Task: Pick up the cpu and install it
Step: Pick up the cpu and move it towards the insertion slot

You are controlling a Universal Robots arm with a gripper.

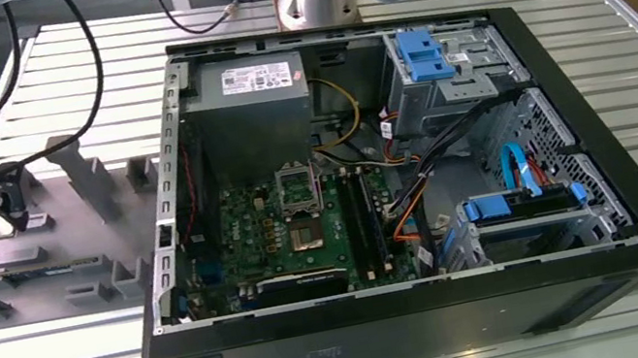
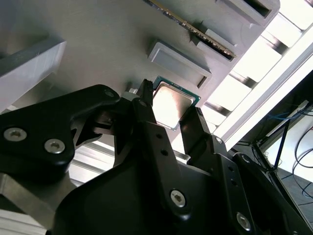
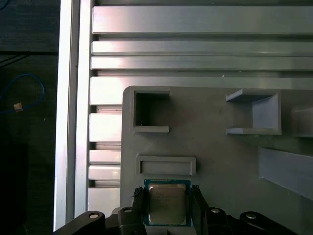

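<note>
The cpu point(image 3: 166, 203), a small square chip with a pale metal top and green rim, is held above the grey fixture plate point(image 3: 220, 161). My gripper point(image 3: 166, 193) straddles it, its black fingers point(image 3: 138, 197) pressed against two opposite edges. The second wrist view shows the same cpu point(image 2: 171, 104) between the fingertips of the gripper point(image 2: 170, 103). In the exterior view the gripper point(image 1: 5, 223) is low over the fixture plate point(image 1: 57, 255) at the exterior view's left, well away from the green board point(image 1: 264, 238) and its open socket point(image 1: 306, 232).
The open black computer case point(image 1: 422, 318) lies on the slatted metal table point(image 1: 606, 20), with a power supply point(image 1: 243, 84), blue drive bays point(image 1: 423, 57) and loose cables point(image 1: 423, 170) inside. Upright grey blocks point(image 1: 82, 176) stand on the fixture plate near the gripper.
</note>
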